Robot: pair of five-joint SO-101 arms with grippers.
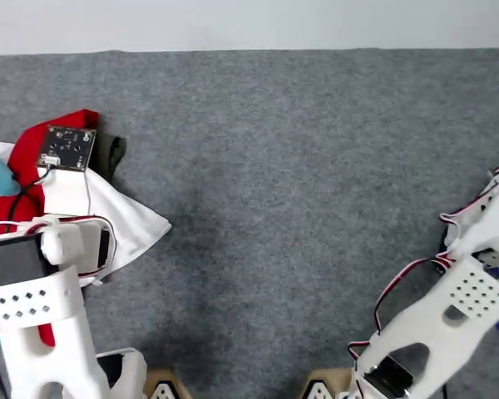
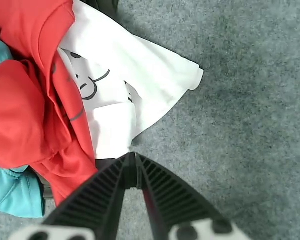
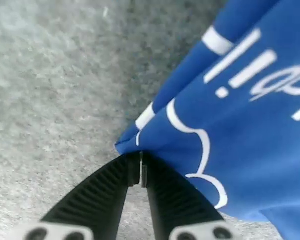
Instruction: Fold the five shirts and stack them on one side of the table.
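The right gripper [image 3: 141, 161] is seen with its jaws pressed together, and a corner of the blue shirt [image 3: 250, 125] is pinched at their tips. White lettering and a white outline are printed on that shirt, and the rest of its cloth is spread away from the jaws over the grey table [image 1: 299, 166]. In the high view this arm is placed at the near right corner of the table, and a sliver of blue is seen at the right edge beside it.

The left gripper [image 2: 135, 159] is likewise clenched, its jaws closed against each other. Their tips are held well above the table; whether any cloth is caught between them cannot be told. The white shirt is marked with a dark line drawing and is spread toward the middle of the table. It is partly covered by the red shirt [image 2: 20, 115], which is crumpled on top of it. A teal shirt [image 2: 15, 197] is bunched against the left edge beside the red one, and a dark olive shirt [image 1: 113, 154] is tucked at the far side of the heap. The whole heap is found at the left edge, unfolded.
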